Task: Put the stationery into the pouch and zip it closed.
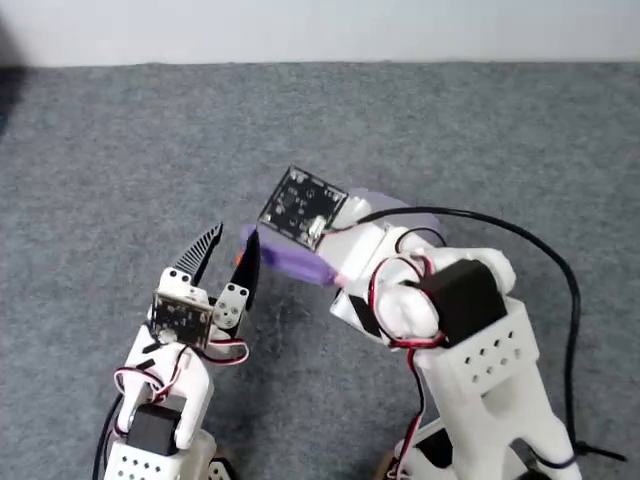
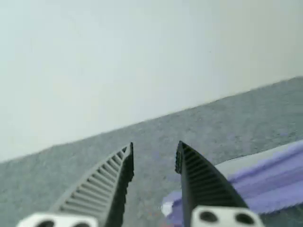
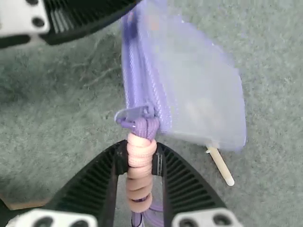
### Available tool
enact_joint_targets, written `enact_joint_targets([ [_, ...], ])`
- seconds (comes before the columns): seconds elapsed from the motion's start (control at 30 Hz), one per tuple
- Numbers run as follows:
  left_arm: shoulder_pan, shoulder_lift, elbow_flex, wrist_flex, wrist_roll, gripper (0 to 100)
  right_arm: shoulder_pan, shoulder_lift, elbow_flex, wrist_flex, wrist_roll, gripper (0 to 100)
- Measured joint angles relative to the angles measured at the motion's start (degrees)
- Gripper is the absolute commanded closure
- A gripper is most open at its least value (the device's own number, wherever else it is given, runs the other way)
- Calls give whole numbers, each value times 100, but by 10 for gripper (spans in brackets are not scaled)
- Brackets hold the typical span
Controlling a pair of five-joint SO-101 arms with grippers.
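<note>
Pinching the pink pull cord [image 3: 139, 163], right tool [image 3: 138, 149]; pouch [image 3: 189, 90] lies lengthwise toward the spread left tool [image 2: 155, 146].

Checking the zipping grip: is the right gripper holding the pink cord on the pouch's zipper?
Yes, the right gripper is shut on the pink cord tied to the zipper pull of the pouch.

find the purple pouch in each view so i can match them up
High view: pouch mid-picture, partly under the right arm.
Left wrist view: pouch beside one finger of the left tool.
Right wrist view: pouch just beyond the right tool, which grips its pink pull cord.
Shared landmark: the open left tool, near the pouch's end opposite the pull cord in all three.
</note>
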State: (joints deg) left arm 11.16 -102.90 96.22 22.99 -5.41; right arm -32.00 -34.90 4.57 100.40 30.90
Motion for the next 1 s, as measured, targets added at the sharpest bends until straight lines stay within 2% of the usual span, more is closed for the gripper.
enact_joint_targets([
  [0.23,862,0,-132,-132,-237,866,369,-633,589,9,53,991],
  [0.37,870,0,-141,-149,-580,912,809,-914,598,-62,53,991],
  [0.47,651,-9,-334,-158,-651,917,1231,-1037,589,-510,53,991],
  [0.63,-18,0,-589,-158,-668,924,1556,-1037,413,-1855,176,991],
  [0.73,-510,0,-607,-158,-668,991,1538,-1037,396,-2743,624,991],
  [0.87,-1143,0,-607,-158,-668,988,1574,-967,396,-3824,1275,991],
  [1.0,-1415,0,-607,-26,-668,988,1574,-791,396,-4844,1916,991],
])
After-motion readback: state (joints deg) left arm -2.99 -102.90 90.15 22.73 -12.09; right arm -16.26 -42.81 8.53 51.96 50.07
